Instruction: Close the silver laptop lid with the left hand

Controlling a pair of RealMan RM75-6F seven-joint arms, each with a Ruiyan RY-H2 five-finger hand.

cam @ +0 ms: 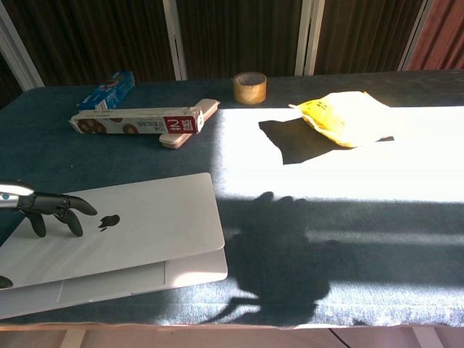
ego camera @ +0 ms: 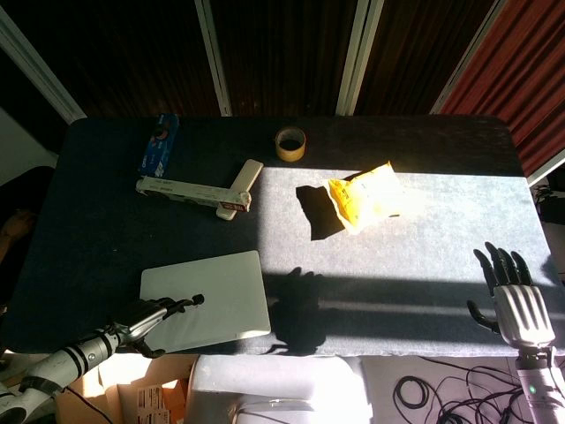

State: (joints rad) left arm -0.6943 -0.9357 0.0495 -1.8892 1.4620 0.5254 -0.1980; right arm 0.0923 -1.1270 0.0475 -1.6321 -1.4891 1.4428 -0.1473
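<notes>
The silver laptop [ego camera: 207, 298] [cam: 123, 232] lies at the table's near left, its lid almost flat with a thin gap left at the front edge in the chest view. My left hand [ego camera: 150, 315] [cam: 51, 210] rests its fingertips on the lid near the logo, fingers spread, holding nothing. Off the table's near right corner, my right hand [ego camera: 512, 296] is raised with fingers apart and empty; the chest view does not show it.
Behind the laptop lie a long biscuit box [ego camera: 190, 192] [cam: 138, 120], a blue packet [ego camera: 159, 142] [cam: 107, 90] and a small beige case [ego camera: 246, 175]. A tape roll [ego camera: 290, 143] [cam: 249, 87] stands at the back. A yellow bag [ego camera: 366, 194] [cam: 344, 117] lies in sunlight.
</notes>
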